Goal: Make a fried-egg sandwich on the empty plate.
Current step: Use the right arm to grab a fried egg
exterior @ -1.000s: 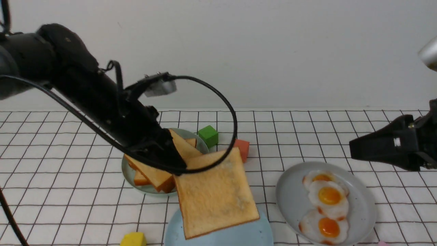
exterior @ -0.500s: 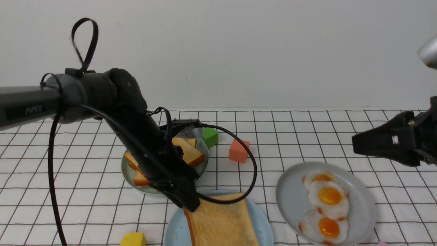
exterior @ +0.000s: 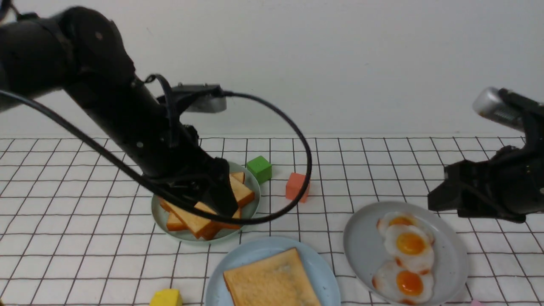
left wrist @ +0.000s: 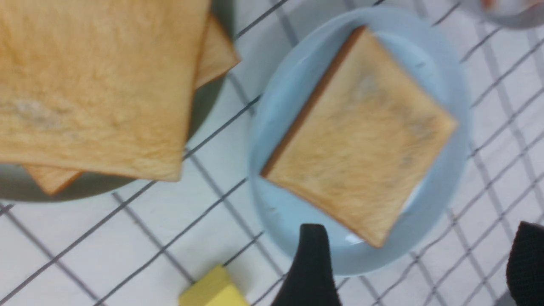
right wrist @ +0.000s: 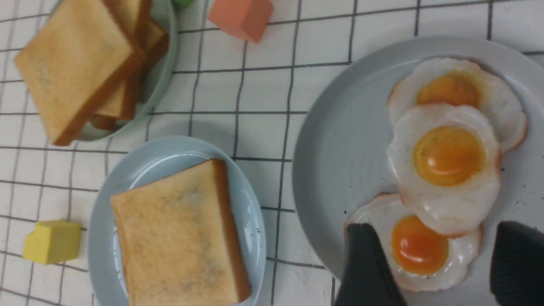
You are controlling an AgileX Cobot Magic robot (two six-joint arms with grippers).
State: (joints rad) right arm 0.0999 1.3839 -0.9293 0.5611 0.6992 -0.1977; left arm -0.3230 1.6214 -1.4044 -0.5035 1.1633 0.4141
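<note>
- toast slice (exterior: 272,280) lay flat on light-blue plate (exterior: 325,272)
- left gripper (left wrist: 420,225) was spread wide and empty, raised clear of that slice, by the stacked toast (exterior: 199,219)
- right gripper (right wrist: 437,225) had its jaws apart, holding nothing, over the fried eggs (exterior: 408,244) on grey plate (exterior: 361,238)

Pale green plate (exterior: 158,221): sits on the checked counter (exterior: 85,238), piled with stacked toast slices (exterior: 193,219).
Green block (exterior: 259,168): just beside that plate's far right rim.
Orange block (exterior: 296,186): right of the plate, past the green block.
Yellow block (exterior: 166,298): nearer than the plate, apart from it.
Grey plate (exterior: 361,242): well to its right.
</note>
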